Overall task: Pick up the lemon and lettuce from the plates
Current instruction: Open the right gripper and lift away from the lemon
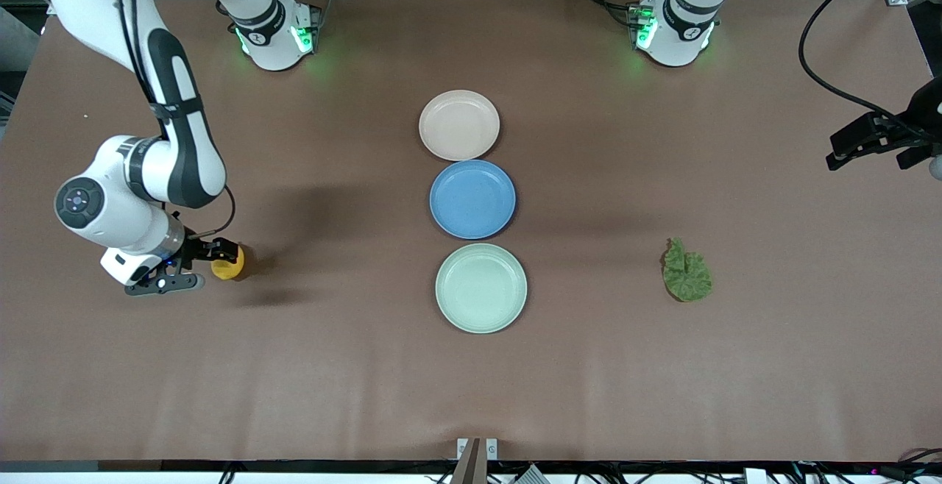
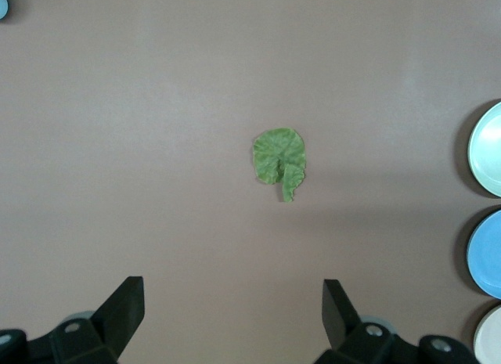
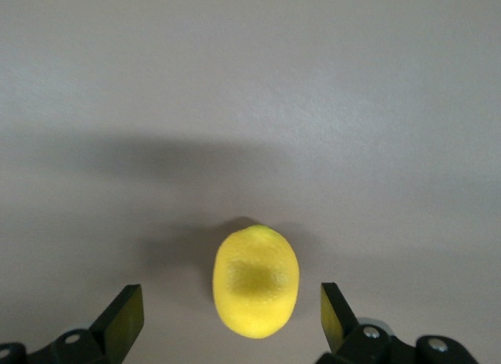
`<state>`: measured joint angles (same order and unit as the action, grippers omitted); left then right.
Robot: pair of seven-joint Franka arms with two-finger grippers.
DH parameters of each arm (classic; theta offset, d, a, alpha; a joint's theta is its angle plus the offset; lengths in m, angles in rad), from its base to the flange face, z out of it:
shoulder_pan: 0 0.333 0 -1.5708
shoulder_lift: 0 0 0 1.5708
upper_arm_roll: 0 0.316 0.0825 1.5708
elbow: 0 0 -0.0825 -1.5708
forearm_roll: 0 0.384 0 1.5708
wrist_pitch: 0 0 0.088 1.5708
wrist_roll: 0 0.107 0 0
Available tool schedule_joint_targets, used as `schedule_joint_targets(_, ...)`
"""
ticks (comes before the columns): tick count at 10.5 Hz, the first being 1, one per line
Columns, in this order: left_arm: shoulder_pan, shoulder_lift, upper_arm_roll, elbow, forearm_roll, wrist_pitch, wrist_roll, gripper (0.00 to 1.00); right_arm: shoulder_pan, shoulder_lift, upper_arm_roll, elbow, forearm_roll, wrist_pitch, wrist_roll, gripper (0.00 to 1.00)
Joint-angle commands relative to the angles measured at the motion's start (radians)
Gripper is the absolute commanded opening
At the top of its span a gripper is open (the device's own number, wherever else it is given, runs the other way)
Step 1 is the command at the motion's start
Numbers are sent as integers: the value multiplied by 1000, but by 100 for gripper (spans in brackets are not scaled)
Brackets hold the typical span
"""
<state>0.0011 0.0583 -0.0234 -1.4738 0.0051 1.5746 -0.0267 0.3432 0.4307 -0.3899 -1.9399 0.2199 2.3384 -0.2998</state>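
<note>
1. The lemon (image 1: pixel 227 264) lay on the bare bench (image 1: pixel 331 366) toward the right arm's end, well apart from all the plates.
2. The right claw (image 1: pixel 218 260) was low over the lemon. In the right wrist view its fingers (image 3: pixel 121 321) stood wide on either side of the fruit (image 3: pixel 256 281), with a gap showing between each finger and the fruit.
3. The lettuce (image 1: pixel 686 271) lay flat on the bench toward the left arm's end, also off the plates and well clear of them.
4. The left claw (image 1: pixel 879 147) hung in the air at the left arm's edge of the bench. In the left wrist view its fingers (image 2: pixel 125 309) were spread wide with nothing between them, and the lettuce (image 2: pixel 279 160) sat on the bench well away from them.
5. Three plates stood in a line at the middle of the bench: the beige-pinkish plate (image 1: pixel 459 125) farthest from the front camera, the blue plate (image 1: pixel 472 198) in the middle, and the mint green plate (image 1: pixel 481 287) nearest.
6. All three plates held nothing.
</note>
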Motion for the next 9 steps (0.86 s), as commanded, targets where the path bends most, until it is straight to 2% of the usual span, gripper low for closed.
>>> schedule_joint_targets(1, 0, -28, -4, -34, -14, 5, 28, 100, -122, -113, 88, -7, -91, -39, -1, 100)
schedule_joint_targets(2, -1, -23, -10, -34, -13, -2, 36, 100, -177, -168, 150, -5, -112, -106, 40, 100)
schedule_joint_targets(4, 0, -17, -12, -34, -8, -24, 40, 100, -358, -263, 366, 6, -241, -239, 214, 100)
schedule_joint_targets(5, -1, -14, -12, -31, -7, -24, 39, 100, -357, -308, 373, 6, -246, -305, 256, 100)
schedule_joint_targets(7, 2, -14, -12, -31, -5, -22, 40, 100, -366, -392, 387, 27, -250, -338, 246, 100)
schedule_joint_targets(9, 6, -23, -12, -51, -5, -18, 40, 100, -378, -426, 396, 126, -257, -468, 248, 100)
